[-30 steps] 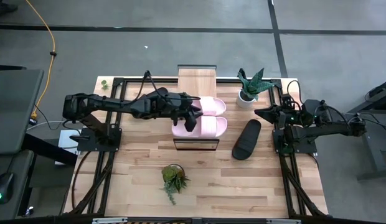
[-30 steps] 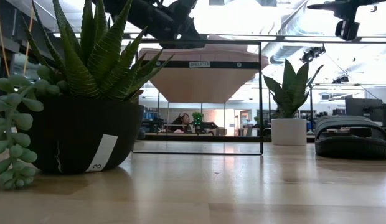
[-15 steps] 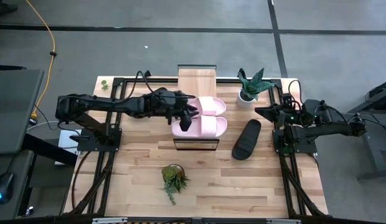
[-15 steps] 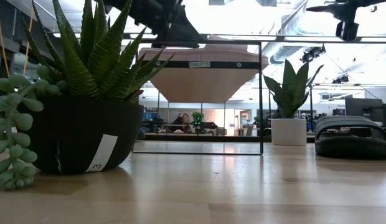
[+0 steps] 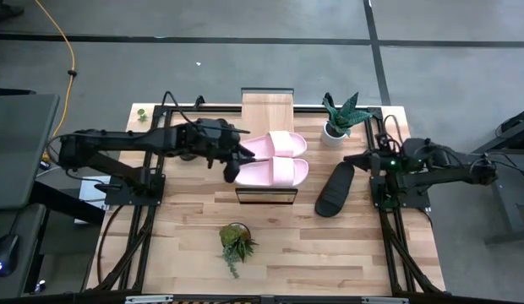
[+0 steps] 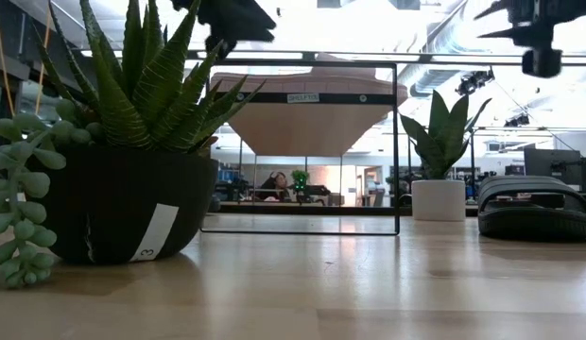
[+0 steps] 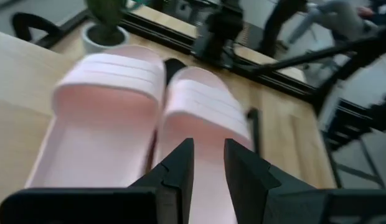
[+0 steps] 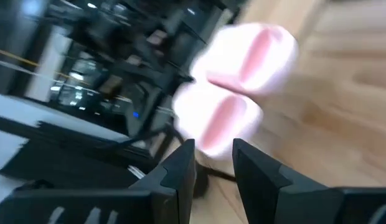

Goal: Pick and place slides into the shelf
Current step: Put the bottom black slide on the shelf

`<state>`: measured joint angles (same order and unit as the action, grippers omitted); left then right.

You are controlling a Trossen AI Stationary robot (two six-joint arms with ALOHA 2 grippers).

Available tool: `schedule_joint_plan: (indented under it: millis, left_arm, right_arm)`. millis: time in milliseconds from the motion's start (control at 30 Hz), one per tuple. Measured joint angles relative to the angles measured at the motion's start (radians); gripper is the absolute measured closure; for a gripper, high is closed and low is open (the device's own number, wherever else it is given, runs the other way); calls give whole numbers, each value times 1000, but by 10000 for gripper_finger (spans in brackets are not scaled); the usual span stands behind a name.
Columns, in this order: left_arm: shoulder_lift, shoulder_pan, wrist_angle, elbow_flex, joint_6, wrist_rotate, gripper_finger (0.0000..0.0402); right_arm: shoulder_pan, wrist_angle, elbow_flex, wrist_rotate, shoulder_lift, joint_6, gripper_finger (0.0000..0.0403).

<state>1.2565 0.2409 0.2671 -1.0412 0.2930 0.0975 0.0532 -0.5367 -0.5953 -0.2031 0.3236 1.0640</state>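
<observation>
Two pale pink slides (image 5: 276,143) (image 5: 275,172) lie side by side on the light-wood shelf (image 5: 268,108), soles down, and they fill the left wrist view (image 7: 112,106) (image 7: 205,106). One black slide (image 5: 334,189) rests sole-down on the table right of the shelf, also seen in the low view (image 6: 537,206). The other black slide is out of view. My left gripper (image 5: 235,166) (image 7: 208,162) hovers just left of the nearer pink slide, its fingers nearly together, touching nothing. My right gripper (image 5: 348,159) (image 8: 213,162) hangs in the air by the black slide's far end, fingers nearly together.
A white-potted plant (image 5: 340,116) stands at the far right, near the right gripper. A dark-potted plant (image 5: 235,243) sits near the table's front and looms large in the low view (image 6: 123,142). The shelf's black frame (image 6: 397,142) stands mid-table.
My left gripper has drawn back toward the table's left edge, from over the nearer pink slide to beside it. Both pink slides stay in place on the shelf. My right gripper has shifted a little toward the black slide.
</observation>
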Motion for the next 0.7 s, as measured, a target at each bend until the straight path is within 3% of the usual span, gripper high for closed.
schedule_joint_plan:
  millis: [200,467,700]
  left_arm:
    - [-83,0,144,0,25,22,341]
    - [-110,0,244,-1,27,41,359]
    - [-110,0,255,-1,27,58,368]
  right_arm:
    - [-3,-50,0,7,92,67,304]
    - [-56,-177,0,217,299,89,304]
    - [-143,-181,0,333,339,50,304]
